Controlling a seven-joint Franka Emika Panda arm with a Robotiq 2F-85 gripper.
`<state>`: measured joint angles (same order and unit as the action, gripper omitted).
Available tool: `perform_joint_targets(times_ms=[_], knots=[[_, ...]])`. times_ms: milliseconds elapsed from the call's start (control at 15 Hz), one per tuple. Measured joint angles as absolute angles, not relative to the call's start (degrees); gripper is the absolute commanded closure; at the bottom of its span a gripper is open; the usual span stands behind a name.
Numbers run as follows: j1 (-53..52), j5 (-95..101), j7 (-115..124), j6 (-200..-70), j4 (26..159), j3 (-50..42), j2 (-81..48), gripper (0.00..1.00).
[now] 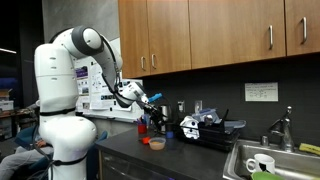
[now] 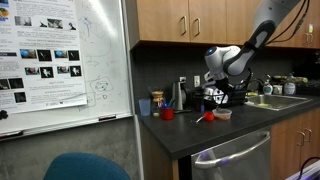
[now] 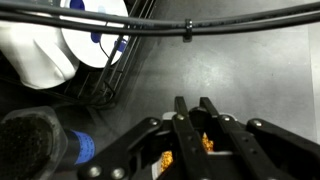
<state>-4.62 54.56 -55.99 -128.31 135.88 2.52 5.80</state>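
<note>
Hovering above the surface (image 3: 235,75) with gripper (image 3: 193,104) clamped narrow, perhaps on a dark object (image 3: 208,144); yet to set down.

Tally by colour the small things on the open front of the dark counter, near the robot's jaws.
Red: 2, a cup and a small item lying flat
Tan: 1, a round low dish
Total: 3

Office kitchenette: wood cabinets (image 1: 200,35), dark counter (image 2: 225,137), sink (image 1: 295,162), whiteboard (image 2: 100,70)
</note>
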Motion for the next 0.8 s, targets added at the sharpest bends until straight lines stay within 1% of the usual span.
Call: perform_joint_targets(times_ms=[800], knots=[[-0.02, 55.02, -55.92, -139.60, 138.14, -1.88, 1.39, 0.95]])
